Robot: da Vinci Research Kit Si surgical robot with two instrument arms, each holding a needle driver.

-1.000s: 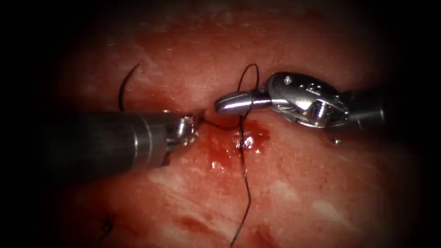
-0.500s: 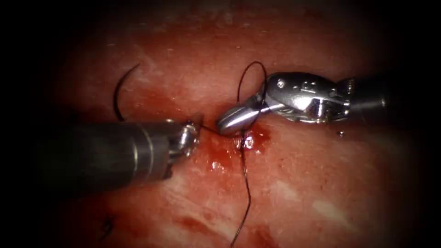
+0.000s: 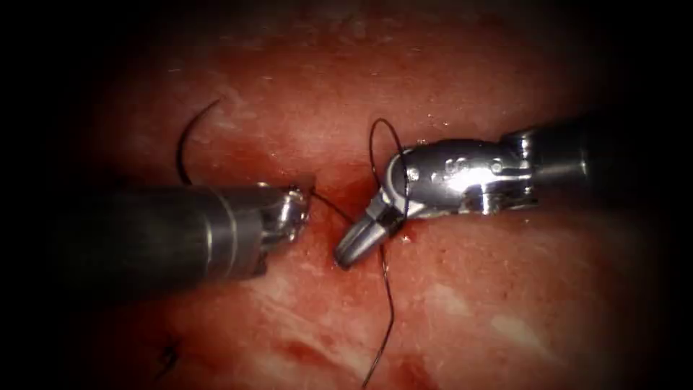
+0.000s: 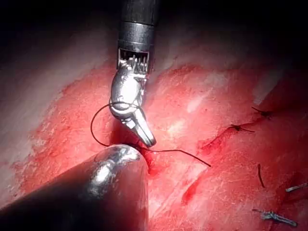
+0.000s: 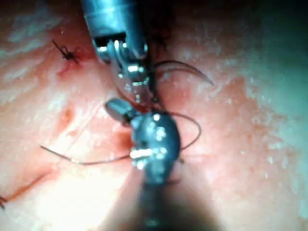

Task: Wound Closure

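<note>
Pointing its closed, empty fingers down toward the left tool [image 3: 307,196], the right tool [image 3: 351,249] carries a loop of thread [image 3: 374,148].
Left fingers clamp the thread just left of the cut [image 3: 355,193]; the needle [image 3: 182,148] lies loose on the tissue [image 3: 469,289] farther left.

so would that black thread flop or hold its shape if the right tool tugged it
Probably floppy: the thread trails in loose bends over the tissue and loops around the right tool. It likely slides easily, lying on wet red fluid. The left tool seems to hold one end, so a tug could draw it taut.
</note>
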